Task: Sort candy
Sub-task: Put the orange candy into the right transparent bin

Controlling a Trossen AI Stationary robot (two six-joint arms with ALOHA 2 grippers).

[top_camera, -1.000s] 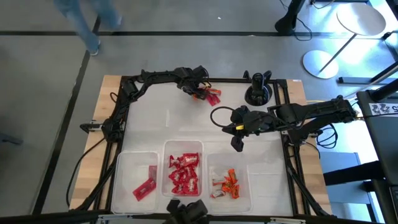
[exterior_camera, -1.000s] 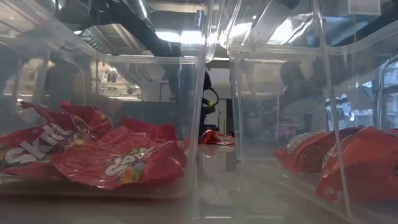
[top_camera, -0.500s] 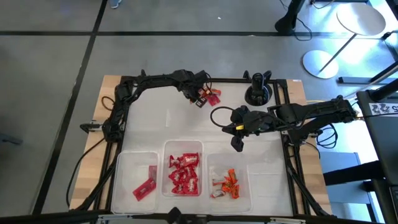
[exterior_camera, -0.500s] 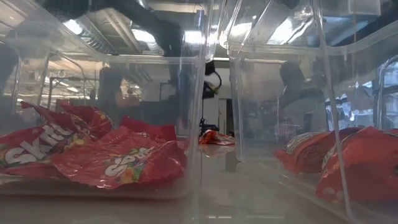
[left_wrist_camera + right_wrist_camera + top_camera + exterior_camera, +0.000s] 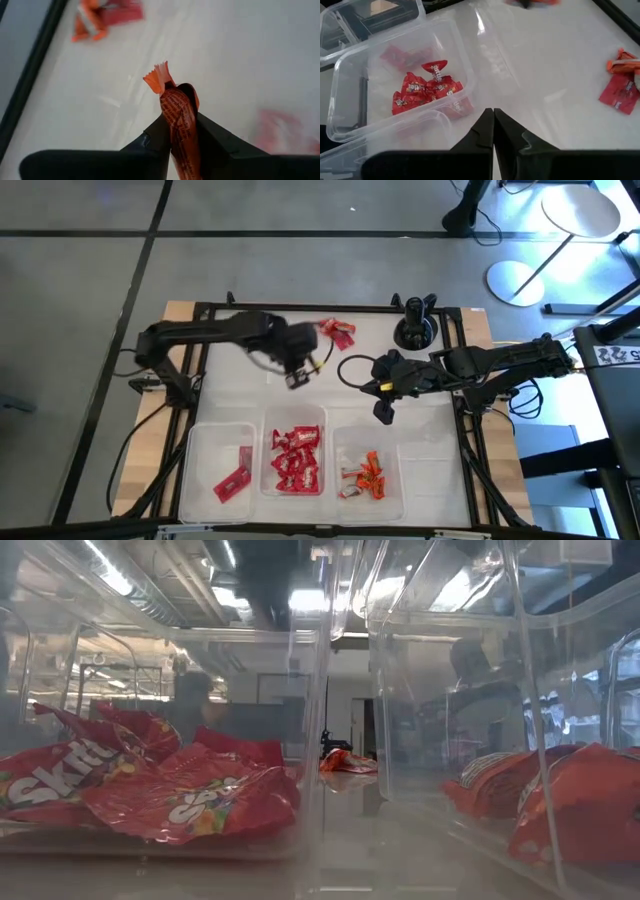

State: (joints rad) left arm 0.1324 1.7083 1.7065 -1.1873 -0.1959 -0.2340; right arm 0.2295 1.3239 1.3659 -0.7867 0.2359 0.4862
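Your orange wrapped candy (image 5: pixel 179 125) is pinched between the fingers of the left pincer (image 5: pixel 298 377), which hangs over the white counter (image 5: pixel 250 395) just above centre in the high view, above the middle bin (image 5: pixel 295 458) of red Skittles packets (image 5: pixel 296 462). A few loose candies (image 5: pixel 338 331) lie near the counter's top edge, a flat red bar (image 5: pixel 232 482) sits in the lower-left bin (image 5: pixel 215 470), and orange pieces (image 5: pixel 366 477) fill the lower-right bin (image 5: pixel 368 470). Your right pincer (image 5: pixel 384 413) waits right of centre, fingers pressed together on nothing.
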